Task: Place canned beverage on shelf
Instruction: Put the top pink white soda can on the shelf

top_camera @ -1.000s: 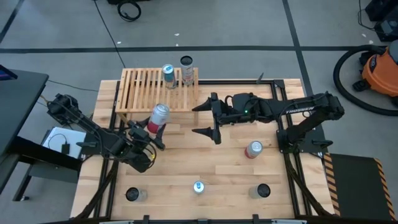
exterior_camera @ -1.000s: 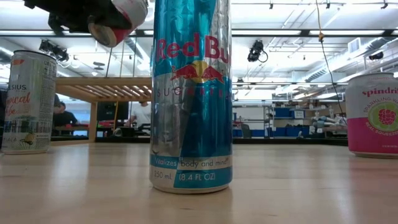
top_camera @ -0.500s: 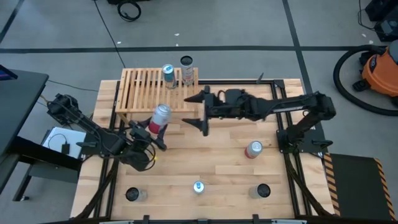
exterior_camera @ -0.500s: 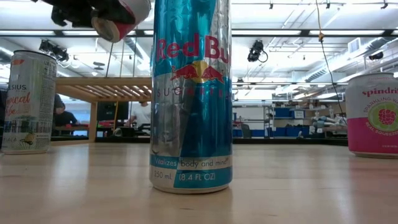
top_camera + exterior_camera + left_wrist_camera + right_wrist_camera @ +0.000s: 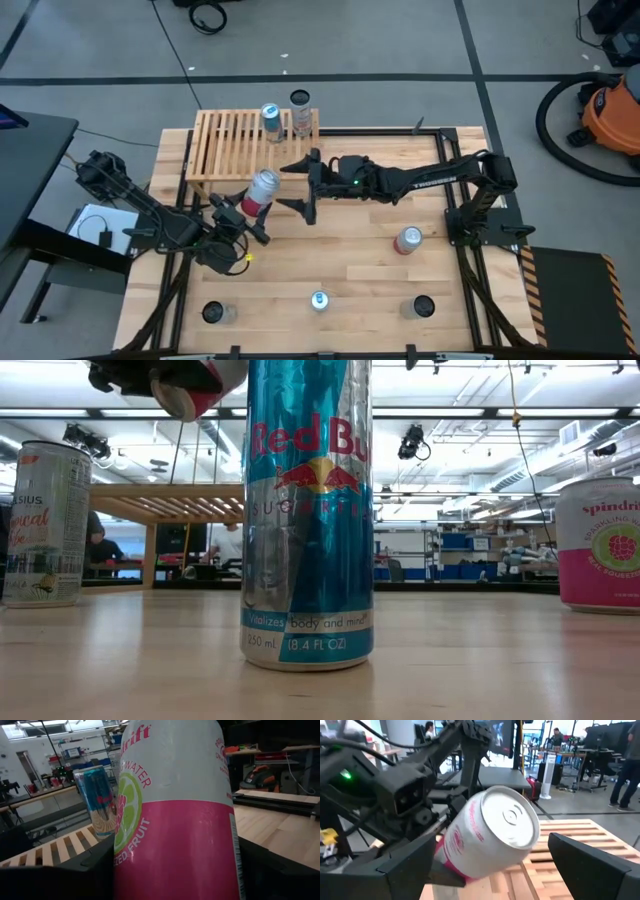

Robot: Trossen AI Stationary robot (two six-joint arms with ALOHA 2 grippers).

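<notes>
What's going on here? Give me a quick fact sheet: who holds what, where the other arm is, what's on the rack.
Left gripper: fingers shut on pink-and-white can, held tilted above the table beside the shelf
Right gripper: fingers open, either side of the can's top, not gripping
On shelf: blue can, clear can
Loose on table: red can, three more cans along the front edge

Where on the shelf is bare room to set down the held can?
The shelf is bare along its left and middle slats. Its right end is crowded: a blue can and a clear can stand there.
</notes>
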